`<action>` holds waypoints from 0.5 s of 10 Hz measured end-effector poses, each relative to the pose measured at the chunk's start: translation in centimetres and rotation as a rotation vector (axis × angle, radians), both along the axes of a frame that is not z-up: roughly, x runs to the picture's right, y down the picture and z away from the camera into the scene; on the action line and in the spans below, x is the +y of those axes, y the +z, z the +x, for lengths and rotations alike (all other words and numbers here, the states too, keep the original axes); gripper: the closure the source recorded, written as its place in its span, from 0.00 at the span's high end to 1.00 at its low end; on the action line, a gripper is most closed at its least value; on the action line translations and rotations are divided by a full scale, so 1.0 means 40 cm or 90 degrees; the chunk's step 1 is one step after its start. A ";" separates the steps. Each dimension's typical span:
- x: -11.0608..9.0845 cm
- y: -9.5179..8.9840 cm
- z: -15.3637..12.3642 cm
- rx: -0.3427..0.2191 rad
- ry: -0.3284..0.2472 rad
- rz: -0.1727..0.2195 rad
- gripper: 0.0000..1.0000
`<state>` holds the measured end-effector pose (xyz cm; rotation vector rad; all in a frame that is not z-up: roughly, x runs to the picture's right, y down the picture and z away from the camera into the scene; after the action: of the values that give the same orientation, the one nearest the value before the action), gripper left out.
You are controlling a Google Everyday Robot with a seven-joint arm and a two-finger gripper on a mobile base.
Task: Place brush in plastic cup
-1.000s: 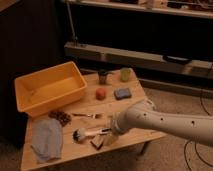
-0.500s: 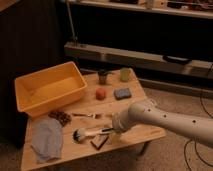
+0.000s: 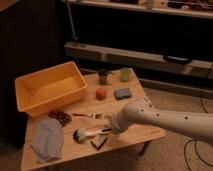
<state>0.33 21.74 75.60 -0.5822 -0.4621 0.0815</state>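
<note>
Wooden table (image 3: 87, 104) below dim shelving, with a yellow bin (image 3: 50, 91) on its back left part. In front of the bin, near the table's front edge, the brush (image 3: 92, 132) lies flat, its fluffy head on the bin's side. Its handle points at the gripper (image 3: 111, 130), which hangs low at the handle's end, jaws spread and grasping nothing — whether they touch the handle is unclear. The plastic cup (image 3: 125, 74) stands upright, well to the right of the bin — just past a dark cup (image 3: 103, 76).

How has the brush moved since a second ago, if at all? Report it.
No. The brush lies just as far from the yellow bin; the claw sits by its handle end.
</note>
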 end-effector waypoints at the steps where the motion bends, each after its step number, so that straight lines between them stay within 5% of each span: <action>1: 0.016 0.017 -0.004 0.010 -0.014 -0.002 0.80; 5: 0.049 0.041 -0.037 0.011 -0.048 -0.010 0.71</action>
<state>-1.14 23.71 77.25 -0.6137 -0.4233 0.0184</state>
